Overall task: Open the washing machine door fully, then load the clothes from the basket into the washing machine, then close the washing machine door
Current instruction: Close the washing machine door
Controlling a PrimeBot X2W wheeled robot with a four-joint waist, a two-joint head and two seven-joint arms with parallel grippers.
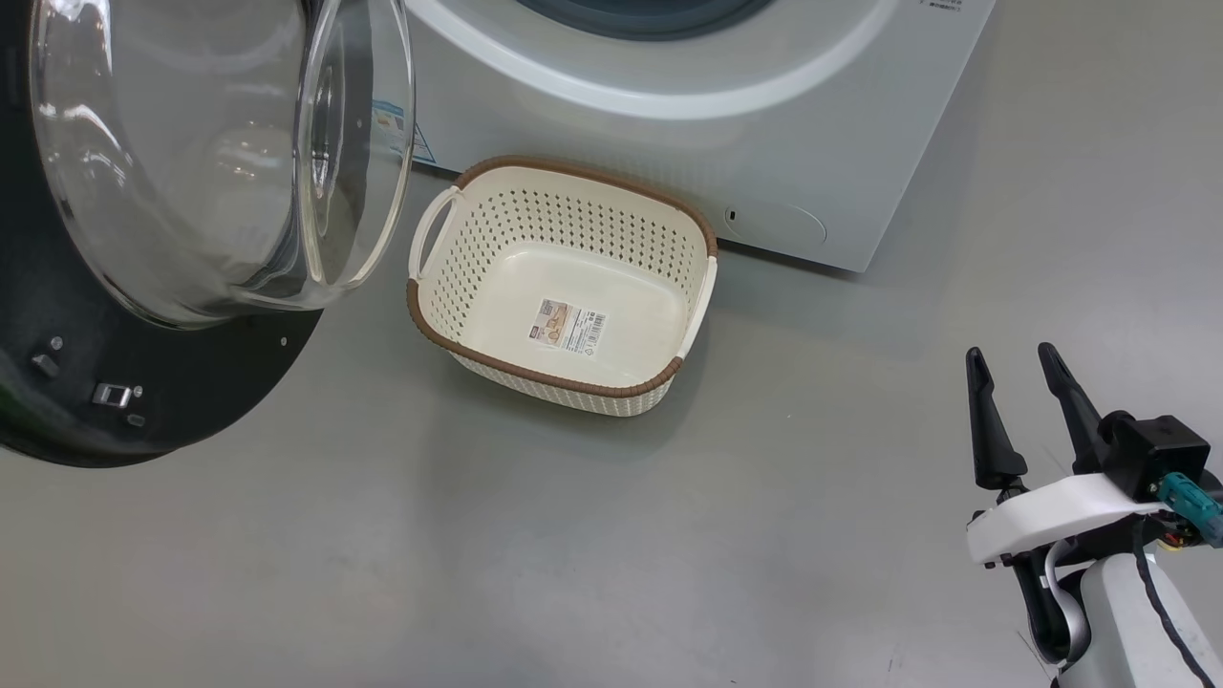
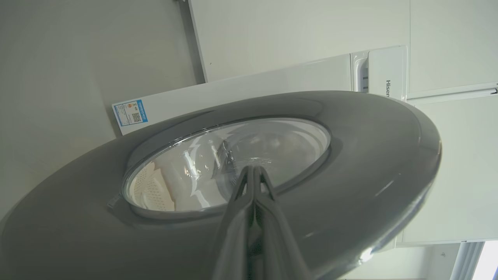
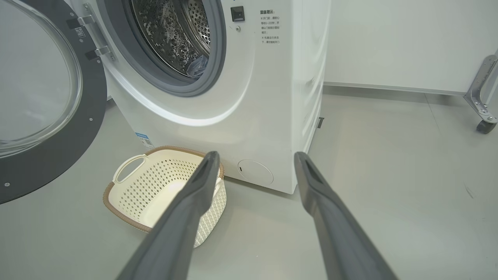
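The washing machine door (image 1: 143,401) hangs wide open at the left, its glass bowl bulging toward the basket. The basket (image 1: 573,225) sits on the floor before the washing machine (image 1: 764,143), with just a label sticker on its bottom. A scrap of light blue clothes (image 3: 196,67) shows at the drum's lower edge. My left gripper (image 2: 253,168) is shut, its tips at the glass on the door's (image 2: 369,155) outer face; whether they touch it I cannot tell. My right gripper (image 1: 1011,355) hangs open over the floor at the lower right, holding nothing.
Grey floor spreads between the basket (image 3: 148,182) and my right gripper (image 3: 256,155). A metal frame on a caster (image 3: 484,126) stands by the white wall at the far right. A round flap (image 1: 774,222) sits low on the washer's front.
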